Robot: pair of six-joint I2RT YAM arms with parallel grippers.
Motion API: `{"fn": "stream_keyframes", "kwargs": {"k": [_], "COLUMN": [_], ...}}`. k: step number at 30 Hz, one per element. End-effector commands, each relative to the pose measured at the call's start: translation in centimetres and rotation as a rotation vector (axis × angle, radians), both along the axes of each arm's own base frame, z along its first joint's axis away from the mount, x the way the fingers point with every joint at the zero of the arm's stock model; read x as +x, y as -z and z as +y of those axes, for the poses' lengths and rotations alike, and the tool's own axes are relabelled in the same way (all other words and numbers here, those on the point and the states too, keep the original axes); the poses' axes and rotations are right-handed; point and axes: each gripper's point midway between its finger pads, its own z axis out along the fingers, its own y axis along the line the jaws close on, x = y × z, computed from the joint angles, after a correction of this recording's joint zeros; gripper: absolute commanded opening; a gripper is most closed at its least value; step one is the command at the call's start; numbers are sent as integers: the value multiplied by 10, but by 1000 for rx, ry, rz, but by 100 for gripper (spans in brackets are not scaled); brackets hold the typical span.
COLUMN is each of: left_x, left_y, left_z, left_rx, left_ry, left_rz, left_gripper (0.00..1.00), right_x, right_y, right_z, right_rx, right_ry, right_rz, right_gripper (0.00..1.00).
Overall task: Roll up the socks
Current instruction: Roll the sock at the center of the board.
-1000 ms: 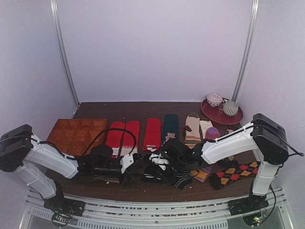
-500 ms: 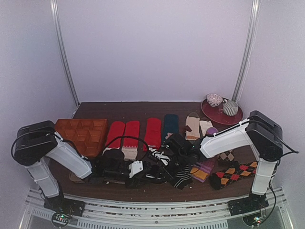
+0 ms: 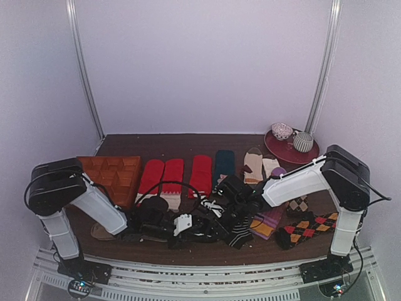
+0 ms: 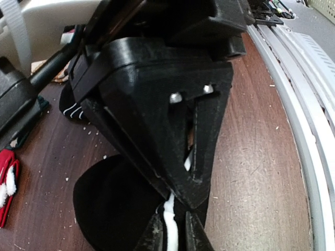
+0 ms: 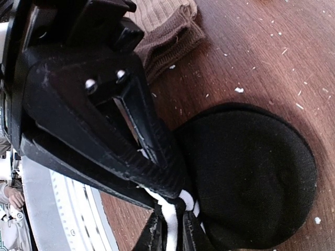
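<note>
Left hand [image 4: 171, 232] pinching black sock [image 4: 112, 204], crumb-flecked brown table [image 4: 256, 157], pale lilac walls [image 3: 200, 63]

soft, even light from overhead; pale walls [image 3: 200, 63] wash lilac while the dark tabletop [image 3: 188, 141] stays dim. the top view is grainy and soft. wrist views blur nearest the lens; the black sock [image 5: 251, 172] loses detail, the rail [image 4: 314, 130] glares at 3 o'clock.

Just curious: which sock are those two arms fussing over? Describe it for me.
On the dark wooden table, look midway along the front edge. It is the black ankle sock whose white cuff band the left gripper and right gripper pinch, unlike the flat red socks behind.
</note>
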Motion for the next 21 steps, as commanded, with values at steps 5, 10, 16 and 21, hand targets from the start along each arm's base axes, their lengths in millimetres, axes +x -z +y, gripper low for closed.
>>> {"fn": "stream_keyframes", "kwargs": {"k": [5,10,16,21], "left_x": [1,0,-13,-21], "left_y": [28,49,74,90], "left_z": [2,18,41,52], "left_rx": [78,170,255,300], "left_ry": [-51,-165,-259,-287], "left_rz": [101,238,402,510], "left_gripper": [0,0,0,0], "right_x": [-31,-15,26,22], "right_y": [48,34,-21,-71], "right_z": [-40,-31,-30,-35], "right_rx": [-202,-139,61,249], "right_ry": [-8,-9,98,113], "right_rz": [143,28,-426,-851], "right_gripper": [22,32,44,47]}}
